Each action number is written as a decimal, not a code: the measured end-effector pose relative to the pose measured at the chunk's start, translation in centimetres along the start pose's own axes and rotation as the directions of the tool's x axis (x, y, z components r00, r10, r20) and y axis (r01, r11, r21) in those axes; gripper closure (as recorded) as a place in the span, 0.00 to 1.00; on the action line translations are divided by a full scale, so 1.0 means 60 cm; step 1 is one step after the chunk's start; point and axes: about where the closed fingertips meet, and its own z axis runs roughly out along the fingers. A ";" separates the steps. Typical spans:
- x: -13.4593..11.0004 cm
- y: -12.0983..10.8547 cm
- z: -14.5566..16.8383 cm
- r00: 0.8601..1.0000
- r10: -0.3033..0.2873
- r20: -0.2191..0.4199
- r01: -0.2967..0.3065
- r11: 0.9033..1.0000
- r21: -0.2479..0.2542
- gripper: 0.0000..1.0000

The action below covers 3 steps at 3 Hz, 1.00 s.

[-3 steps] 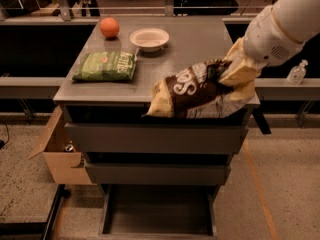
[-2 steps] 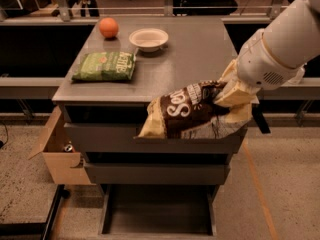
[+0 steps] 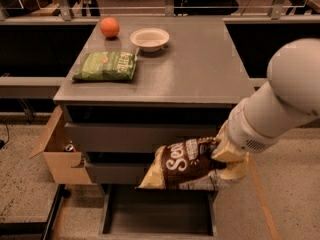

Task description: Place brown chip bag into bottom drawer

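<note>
Brown chip bag [image 3: 182, 165] held in the air above the open bottom drawer [image 3: 155, 213].
The gripper [image 3: 226, 160] is clenched on the bag's right end. The bag's long axis runs nearly level, with the left corner dipping down and left, in front of the upper drawer fronts. Its white script begins "Se"; the rest is lost in creases. The green chip bag's [image 3: 106, 65] label is unreadable.

The gripper [image 3: 226, 160] holds the brown bag [image 3: 182, 165] by one end, just above the open bottom drawer [image 3: 160, 213].
</note>
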 end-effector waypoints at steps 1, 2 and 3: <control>0.069 0.054 0.113 0.996 0.079 -0.032 -0.080 0.997 -0.020 1.00; 0.068 0.054 0.111 0.996 0.079 -0.032 -0.079 0.997 -0.019 1.00; 0.076 0.054 0.138 0.994 0.105 -0.034 -0.106 0.994 -0.027 1.00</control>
